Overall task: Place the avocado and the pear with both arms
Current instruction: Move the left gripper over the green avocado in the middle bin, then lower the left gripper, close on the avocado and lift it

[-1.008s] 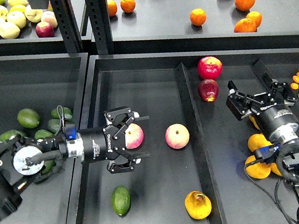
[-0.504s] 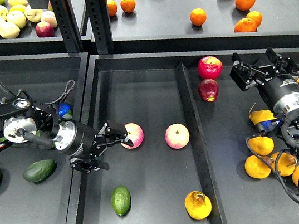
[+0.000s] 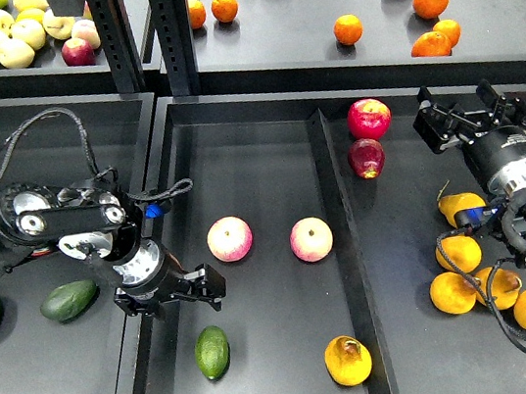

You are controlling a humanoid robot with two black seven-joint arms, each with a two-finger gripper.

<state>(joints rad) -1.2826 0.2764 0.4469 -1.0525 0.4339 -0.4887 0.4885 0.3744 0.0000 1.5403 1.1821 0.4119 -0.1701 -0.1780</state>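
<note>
Low: glossy green avocado; yellow-orange pear, brown bruised patch.

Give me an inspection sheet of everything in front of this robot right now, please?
Surface: black middle tray with a divider, flanked by more trays.
Job's things: avocado and bruised pear lie in the middle tray, apart, both ungripped.
Clutter: two pink-yellow apples mid-tray; red apples in the right compartment; yellow-orange pears at right; avocados at left.
Grippers: left gripper above the avocado, fingers open, empty; right gripper raised, fingers open, empty.
Cables: black cable loop over the left arm; wires along the right arm.
Surroundings: back shelf with oranges and pale fruit.
</note>
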